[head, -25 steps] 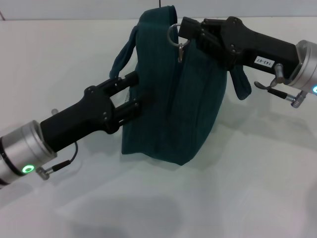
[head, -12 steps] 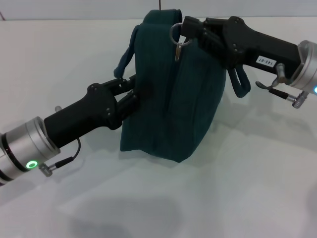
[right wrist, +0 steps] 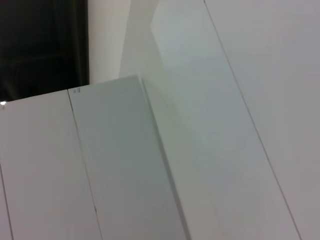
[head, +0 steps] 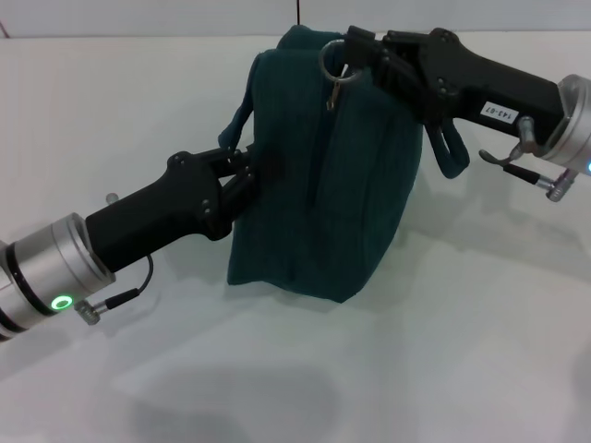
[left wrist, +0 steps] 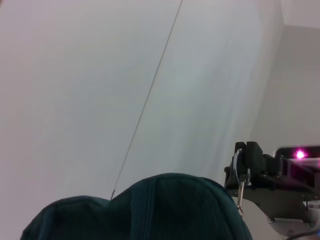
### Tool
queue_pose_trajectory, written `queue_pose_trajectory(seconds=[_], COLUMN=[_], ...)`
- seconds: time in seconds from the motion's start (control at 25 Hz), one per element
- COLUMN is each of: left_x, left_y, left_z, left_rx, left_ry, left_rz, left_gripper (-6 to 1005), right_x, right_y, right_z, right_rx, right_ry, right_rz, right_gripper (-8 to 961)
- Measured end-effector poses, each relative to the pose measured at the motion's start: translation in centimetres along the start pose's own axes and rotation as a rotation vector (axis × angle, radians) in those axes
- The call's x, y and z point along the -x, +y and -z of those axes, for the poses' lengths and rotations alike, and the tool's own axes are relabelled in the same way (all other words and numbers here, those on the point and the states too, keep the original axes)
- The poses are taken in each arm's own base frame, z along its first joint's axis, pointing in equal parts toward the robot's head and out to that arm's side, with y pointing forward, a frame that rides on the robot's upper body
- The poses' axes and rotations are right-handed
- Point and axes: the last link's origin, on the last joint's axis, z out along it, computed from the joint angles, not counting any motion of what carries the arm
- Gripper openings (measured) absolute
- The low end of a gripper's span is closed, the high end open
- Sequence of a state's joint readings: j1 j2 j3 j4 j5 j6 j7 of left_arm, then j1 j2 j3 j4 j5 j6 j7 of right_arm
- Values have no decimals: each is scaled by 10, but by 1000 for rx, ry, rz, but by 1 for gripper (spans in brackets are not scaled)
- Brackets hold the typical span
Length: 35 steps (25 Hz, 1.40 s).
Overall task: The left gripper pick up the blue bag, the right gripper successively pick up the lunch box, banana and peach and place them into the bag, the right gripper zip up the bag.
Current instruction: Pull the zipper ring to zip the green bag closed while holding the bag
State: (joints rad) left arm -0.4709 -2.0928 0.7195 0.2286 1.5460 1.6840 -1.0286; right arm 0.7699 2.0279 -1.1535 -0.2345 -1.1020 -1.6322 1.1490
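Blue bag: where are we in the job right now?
The blue bag looks closed along its top, with no lunch box, banana or peach in view, so packing seems done. The right gripper is at the zipper ring, zipping; the left gripper grips the bag's side. Only letting go seems left.

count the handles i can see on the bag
2: one loop handle hangs on the blue bag side by the left claw, the other handle droops below the right claw.
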Motion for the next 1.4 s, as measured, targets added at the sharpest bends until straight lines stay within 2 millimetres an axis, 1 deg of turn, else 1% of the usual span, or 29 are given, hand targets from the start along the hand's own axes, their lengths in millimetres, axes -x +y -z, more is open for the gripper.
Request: queue_pose_trajectory(seconds=[0.32,0.48,1.08,1.4], left_x=[4,8,9,10], left_y=[4,8,21,22], left_z=[1,-2,-2,-2], left_rx=[29,71,166,171], left_ry=[-34,-71,-85,-86], left_rz=[-2,-1,-28,-31], left_gripper=[108,77,72,71], right_x=[6,5,-1,-5], right_y=[-2,-4,-11,-9], right_z=[8,11,15,21], right_rx=[-41,-62,-127,-134], right_ry=[-68,-76,-52,-56], right_rz=[-7,-13,-38,-81], right_gripper=[13,11,4,6])
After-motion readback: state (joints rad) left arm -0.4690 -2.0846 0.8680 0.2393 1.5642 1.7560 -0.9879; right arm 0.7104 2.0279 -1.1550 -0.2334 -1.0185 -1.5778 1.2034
